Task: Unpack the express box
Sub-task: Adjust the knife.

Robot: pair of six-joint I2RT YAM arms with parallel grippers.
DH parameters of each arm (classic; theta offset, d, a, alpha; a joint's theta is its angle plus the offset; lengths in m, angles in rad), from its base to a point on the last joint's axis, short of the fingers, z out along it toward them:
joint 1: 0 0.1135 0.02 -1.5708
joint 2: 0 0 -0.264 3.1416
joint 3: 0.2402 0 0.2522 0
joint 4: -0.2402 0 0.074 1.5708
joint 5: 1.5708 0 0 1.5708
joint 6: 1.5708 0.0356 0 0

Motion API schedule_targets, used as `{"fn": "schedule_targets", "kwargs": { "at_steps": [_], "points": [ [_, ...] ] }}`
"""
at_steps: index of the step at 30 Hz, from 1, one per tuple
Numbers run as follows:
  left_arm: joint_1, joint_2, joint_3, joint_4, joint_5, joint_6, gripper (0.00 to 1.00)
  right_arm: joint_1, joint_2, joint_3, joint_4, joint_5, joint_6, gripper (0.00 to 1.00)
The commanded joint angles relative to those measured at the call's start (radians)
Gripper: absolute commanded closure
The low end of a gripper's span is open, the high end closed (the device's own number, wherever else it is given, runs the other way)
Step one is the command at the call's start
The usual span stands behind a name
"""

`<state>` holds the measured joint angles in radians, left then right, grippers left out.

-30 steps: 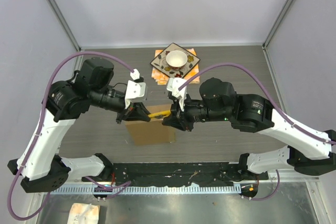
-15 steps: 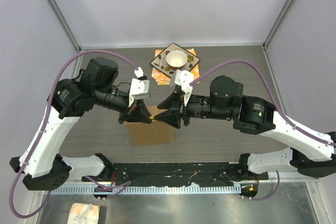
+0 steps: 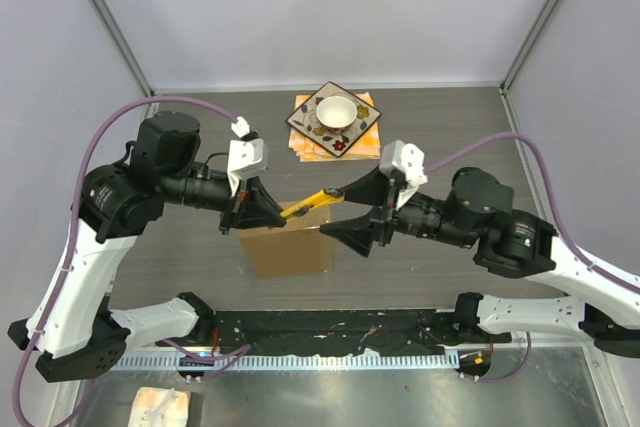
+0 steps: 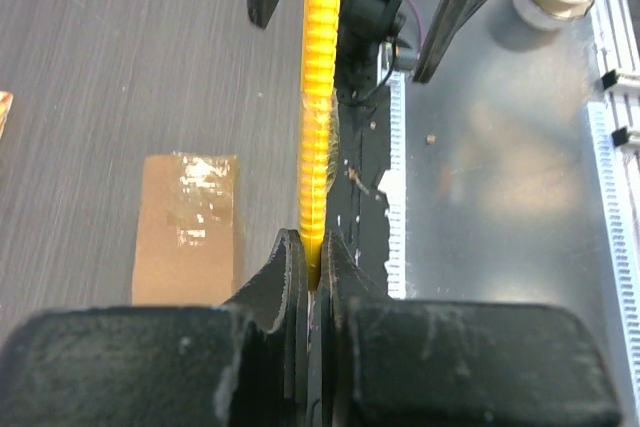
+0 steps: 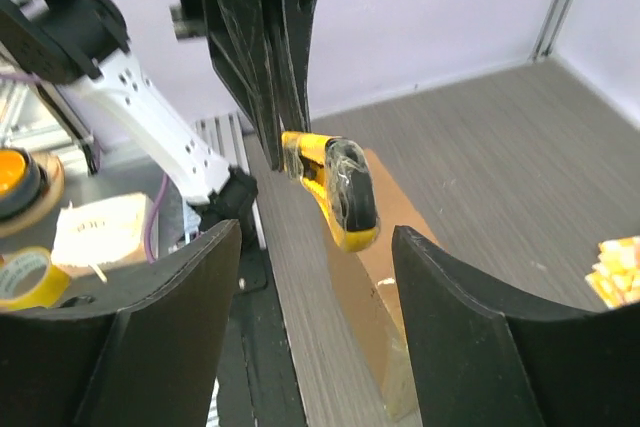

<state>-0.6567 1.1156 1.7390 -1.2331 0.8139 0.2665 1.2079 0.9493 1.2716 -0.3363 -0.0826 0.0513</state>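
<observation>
2 arms meet over the near half of the table, so start with what lies closest to their bases. The express box [image 3: 288, 247] sits flat on the table between them, and glossy tape shows on its top in the left wrist view. Just above its far edge hangs the yellow knife [image 3: 310, 204]. The left gripper [image 3: 272, 217] holds it by 1 end, jaws pressed tight on the handle. The knife's long axis runs from that grip rightward and slightly away from the bases. Its free end points between the fingers of the right gripper [image 3: 340, 212], whose jaws stand spread wide and touch nothing.

Only 1 arm has the tool, and it is your left. The box lies below that pincer and toward the bases, so I judge the cut needs a drop and a pull back over the tape. I cannot tell whether the blade is out.

Farthest off, the patterned plate [image 3: 308, 127] and its white bowl [image 3: 335, 110] sit well apart from the box.
</observation>
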Motion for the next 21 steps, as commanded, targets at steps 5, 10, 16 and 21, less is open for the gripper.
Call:
{"fn": "schedule_targets", "kwargs": {
  "at_steps": [5, 10, 16, 21],
  "points": [
    [0.016, 0.019, 0.027, 0.164, 0.102, -0.156, 1.00, -0.010, 0.018, 0.034, 0.158, -0.031, 0.030, 0.33],
    [0.048, 0.027, 0.037, 0.236, 0.163, -0.256, 1.00, -0.033, 0.058, 0.046, 0.227, -0.098, 0.047, 0.35],
    [0.051, 0.029, 0.039, 0.244, 0.199, -0.262, 1.00, -0.091, 0.091, 0.031, 0.334, -0.173, 0.102, 0.41],
    [0.051, 0.012, 0.019, 0.225, 0.199, -0.240, 1.00, -0.172, 0.108, -0.020, 0.488, -0.253, 0.197, 0.47]
  ]
}}
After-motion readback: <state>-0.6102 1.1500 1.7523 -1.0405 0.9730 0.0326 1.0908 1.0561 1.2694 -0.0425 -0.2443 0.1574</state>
